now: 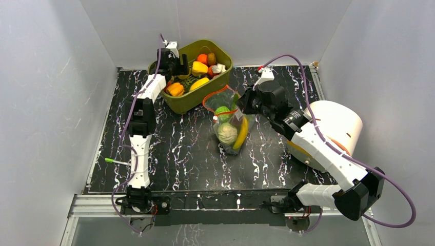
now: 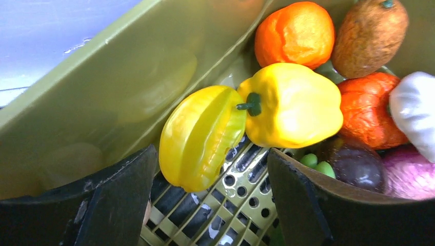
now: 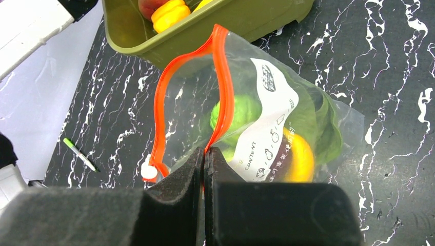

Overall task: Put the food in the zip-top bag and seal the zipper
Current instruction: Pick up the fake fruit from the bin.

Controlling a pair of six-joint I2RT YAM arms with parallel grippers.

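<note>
Your left gripper (image 2: 211,156) is down inside the olive-green tub (image 2: 102,87) with its jaws spread wide, gripping nothing. A yellow starfruit (image 2: 200,136) lies between the two fingers on the tub's slotted floor, and the wrist view shows neither finger touching it. A yellow bell pepper (image 2: 292,105) is pressed against the starfruit. Crowded behind the pepper are an orange (image 2: 295,33), a brown fruit (image 2: 369,38), a red-orange piece (image 2: 367,110), a white piece (image 2: 415,113) and purple pieces (image 2: 359,166). The purple pieces sit just beside the finger on that side, and the tub wall rises close to the other finger.

Your right gripper (image 3: 205,159) is closed on the zipper (image 3: 223,77), pinching one side of the red-orange strip. The mouth of the zip-top bag (image 3: 267,113) stands open as a loop facing the tub. A white slider (image 3: 149,172) sits at the near end of the strip. The bag rests on the black marbled table (image 1: 179,154), just in front of the tub's near wall. Inside it you can see a pale cabbage (image 1: 226,133), a banana (image 1: 241,134) and a long green leaf (image 3: 313,123) behind a white printed label.

A big white drum (image 1: 336,120) stands beside your right arm at the table's right edge, and a green pen (image 1: 117,162) lies near the left edge, well apart from the bag
</note>
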